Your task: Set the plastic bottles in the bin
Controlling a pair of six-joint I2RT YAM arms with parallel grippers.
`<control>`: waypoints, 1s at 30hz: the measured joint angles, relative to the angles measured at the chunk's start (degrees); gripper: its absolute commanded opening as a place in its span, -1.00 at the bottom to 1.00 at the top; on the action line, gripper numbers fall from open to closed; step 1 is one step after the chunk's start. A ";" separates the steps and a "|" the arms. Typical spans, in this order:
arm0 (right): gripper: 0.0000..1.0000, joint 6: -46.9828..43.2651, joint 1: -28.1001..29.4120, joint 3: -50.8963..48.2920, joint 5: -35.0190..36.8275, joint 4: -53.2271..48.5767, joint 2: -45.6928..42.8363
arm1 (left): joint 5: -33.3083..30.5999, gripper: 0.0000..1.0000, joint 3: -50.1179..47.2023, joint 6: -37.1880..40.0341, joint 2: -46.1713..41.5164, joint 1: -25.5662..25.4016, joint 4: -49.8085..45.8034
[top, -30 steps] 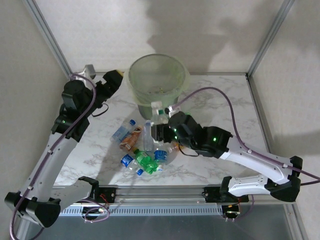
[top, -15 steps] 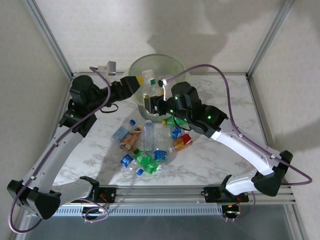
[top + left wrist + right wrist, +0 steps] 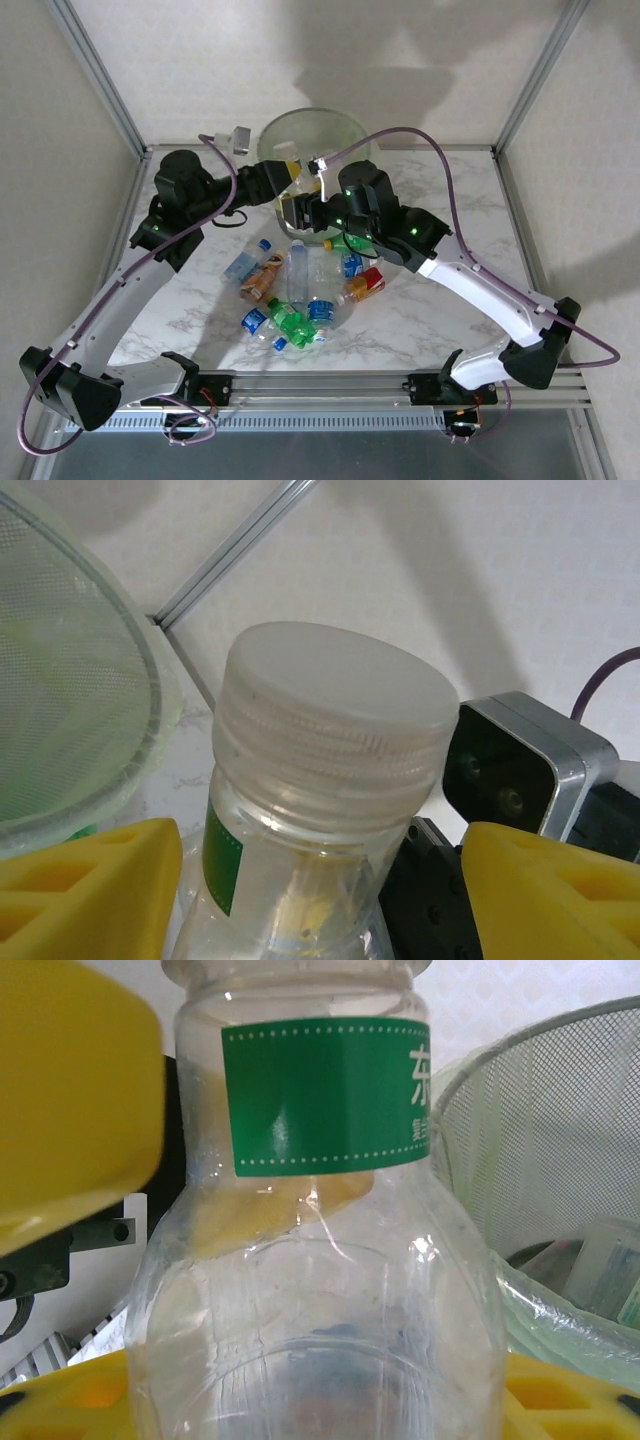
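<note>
**Soft overhead light; close-ups blurred at the edges**

The top view is bright, even and sharp; light falls from above, casting broad, soft grey shadows on the back wall [image 3: 400, 70] behind the bin [image 3: 330, 125]; fainter shadows lie on the marble tabletop [image 3: 450, 190] around the heap of bottles [image 3: 300, 290]; the frame posts [image 3: 95, 70] lean outward toward the top corners.

In the left wrist view the clear bottle [image 3: 320, 740] is slightly soft; the left gripper's [image 3: 320, 900] yellow fingers [image 3: 80, 890] blur at the bottom corners.

In the right wrist view the bottle's green label is crisp, with small highlights on the plastic; the yellow finger at upper left is out of focus.
</note>
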 measured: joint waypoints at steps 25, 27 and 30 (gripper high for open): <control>0.16 -4.50 4.42 2.60 6.10 -6.56 2.27 | -2.45 -0.20 2.84 6.78 2.64 0.04 -6.40; 0.21 -4.44 4.44 2.60 6.14 -6.69 2.27 | -2.64 -0.26 2.84 7.15 2.67 0.04 -6.51; 0.49 -4.55 4.50 2.60 6.51 -6.60 2.23 | -3.28 -0.36 2.84 6.80 2.67 -0.04 -6.49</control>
